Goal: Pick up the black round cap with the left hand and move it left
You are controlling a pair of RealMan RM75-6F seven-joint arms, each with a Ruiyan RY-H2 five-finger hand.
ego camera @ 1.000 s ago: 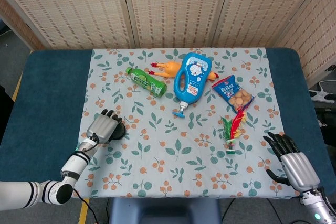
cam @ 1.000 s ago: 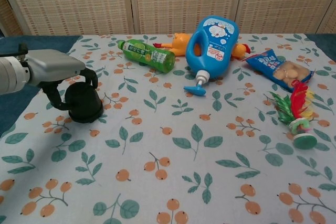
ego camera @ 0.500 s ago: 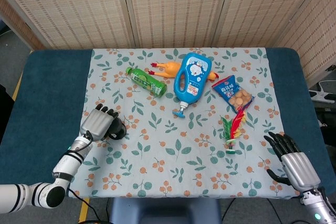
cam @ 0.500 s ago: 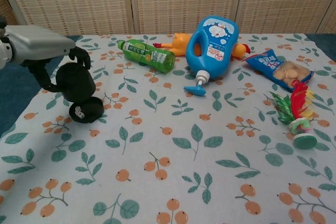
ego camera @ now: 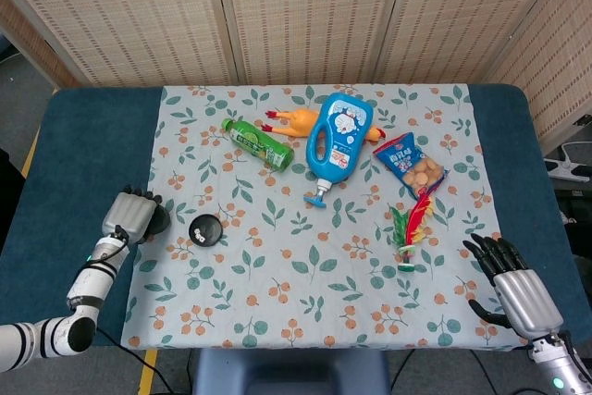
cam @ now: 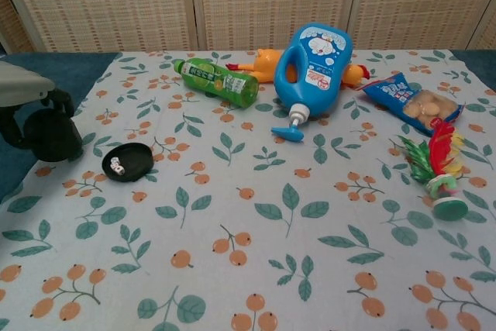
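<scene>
Left hand: the left hand [ego camera: 132,215] sits at the desk's 8 o'clock edge, right where the floral cloth meets the blue surface; its fingers are curled around a black round cap [cam: 51,134], which it holds.
Black round cap: gripped in that hand, seen in the chest view as a dark domed shape under the grey palm, just left of the cloth's edge; in the head view only a dark sliver shows beside the fingers.
Black dish: a shallow black dish [ego camera: 204,228] with small white dice-like bits inside lies flat on the cloth, just to the 3 o'clock side of the hand and apart from it.
Right hand: the right hand [ego camera: 514,281] rests at the desk's 4 o'clock corner, fingers spread wide, holding nothing.
Desk: blue desk [ego camera: 83,150] covered by a leaf-and-berry cloth [ego camera: 305,284].
Toward 12 o'clock: a green bottle [ego camera: 258,144] lying down, a rubber chicken [ego camera: 293,121], and a blue detergent bottle [ego camera: 337,141] on its side.
Toward 2 to 3 o'clock: a snack bag [ego camera: 412,166], and below it a feather shuttlecock [ego camera: 412,223].
</scene>
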